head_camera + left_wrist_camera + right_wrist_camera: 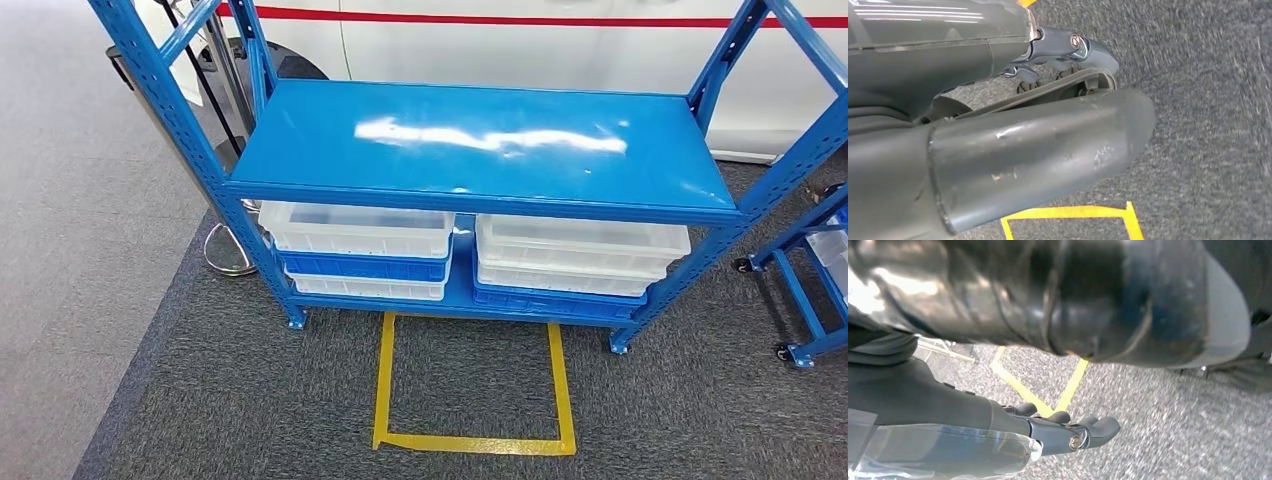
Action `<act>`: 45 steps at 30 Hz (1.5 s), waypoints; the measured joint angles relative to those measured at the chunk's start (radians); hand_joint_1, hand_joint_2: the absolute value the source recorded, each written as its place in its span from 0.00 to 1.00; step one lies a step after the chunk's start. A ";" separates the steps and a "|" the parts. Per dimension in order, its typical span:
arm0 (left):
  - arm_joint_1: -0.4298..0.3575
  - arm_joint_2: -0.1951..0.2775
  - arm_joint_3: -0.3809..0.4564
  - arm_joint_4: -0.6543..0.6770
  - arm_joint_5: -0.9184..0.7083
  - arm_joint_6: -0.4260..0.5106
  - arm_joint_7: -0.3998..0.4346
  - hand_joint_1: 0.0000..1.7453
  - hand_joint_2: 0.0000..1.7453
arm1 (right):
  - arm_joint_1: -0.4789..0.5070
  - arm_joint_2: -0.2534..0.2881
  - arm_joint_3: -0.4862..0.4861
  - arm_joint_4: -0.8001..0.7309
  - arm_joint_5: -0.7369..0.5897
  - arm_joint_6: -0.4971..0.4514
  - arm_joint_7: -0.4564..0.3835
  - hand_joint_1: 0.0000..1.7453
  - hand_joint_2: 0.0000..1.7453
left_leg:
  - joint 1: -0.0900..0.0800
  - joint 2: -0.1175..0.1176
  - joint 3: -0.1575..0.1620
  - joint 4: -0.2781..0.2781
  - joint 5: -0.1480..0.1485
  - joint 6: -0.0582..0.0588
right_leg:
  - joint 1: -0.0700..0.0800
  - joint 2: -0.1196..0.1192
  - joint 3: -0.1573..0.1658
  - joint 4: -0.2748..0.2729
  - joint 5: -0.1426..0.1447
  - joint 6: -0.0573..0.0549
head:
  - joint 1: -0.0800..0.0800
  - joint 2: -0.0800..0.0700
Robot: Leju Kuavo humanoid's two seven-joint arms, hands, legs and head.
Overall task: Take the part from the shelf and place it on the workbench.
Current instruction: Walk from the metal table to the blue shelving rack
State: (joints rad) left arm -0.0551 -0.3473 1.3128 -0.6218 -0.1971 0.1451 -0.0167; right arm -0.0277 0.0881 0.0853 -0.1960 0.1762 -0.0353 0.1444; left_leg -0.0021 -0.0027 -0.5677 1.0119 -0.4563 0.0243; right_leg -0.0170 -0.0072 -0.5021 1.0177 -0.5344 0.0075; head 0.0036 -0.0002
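The shelf [480, 140] loses its uprights past the head view's top edge. Its lower bins [360, 250] sit half hidden under the top board, contents impossible to make out. A blue cart [815, 290] is cut by the right edge. The left hand [1068, 55] is largely covered by its own thick thumb; the right hand [1068, 432] is blurred, and beyond it the yellow tape [1048, 395] runs under a dark cover.

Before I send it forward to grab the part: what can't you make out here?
- Bin contents, head view: hidden under the shelf top.
- The part: I see none.
- Left hand, left wrist view: mostly behind its thick thumb.
- Right hand, right wrist view: fingers small, a dark blurred body part above.
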 joint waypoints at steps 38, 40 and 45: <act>0.115 0.001 -0.422 -0.070 0.571 0.338 -0.026 0.00 0.00 | 0.001 0.001 0.030 -0.002 -0.003 -0.023 0.008 0.00 0.00 | 0.005 0.013 0.023 -0.014 -0.011 0.025 | 0.000 0.013 -0.141 0.264 -0.101 0.019 | 0.002 0.000; 0.150 0.001 -0.508 -0.108 0.617 0.372 -0.013 0.00 0.00 | 0.004 0.000 0.030 -0.002 -0.002 -0.024 0.010 0.00 0.00 | 0.005 0.013 0.036 -0.011 -0.022 0.021 | -0.001 0.010 -0.108 0.156 -0.012 0.016 | 0.002 0.000; 0.188 0.002 -0.623 -0.161 0.636 0.387 -0.007 0.00 0.00 | 0.002 -0.002 0.030 -0.001 -0.002 -0.024 0.012 0.00 0.25 | -0.003 0.012 0.040 -0.001 -0.041 -0.003 | 0.005 0.007 -0.059 0.017 0.042 -0.005 | 0.001 0.000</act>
State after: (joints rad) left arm 0.1328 -0.3454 0.6896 -0.7828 0.4392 0.5319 -0.0238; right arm -0.0259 0.0866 0.1154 -0.1972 0.1743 -0.0595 0.1564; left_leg -0.0051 0.0091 -0.5281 1.0111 -0.4969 0.0214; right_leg -0.0120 0.0001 -0.5611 1.0350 -0.4920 0.0026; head 0.0048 -0.0001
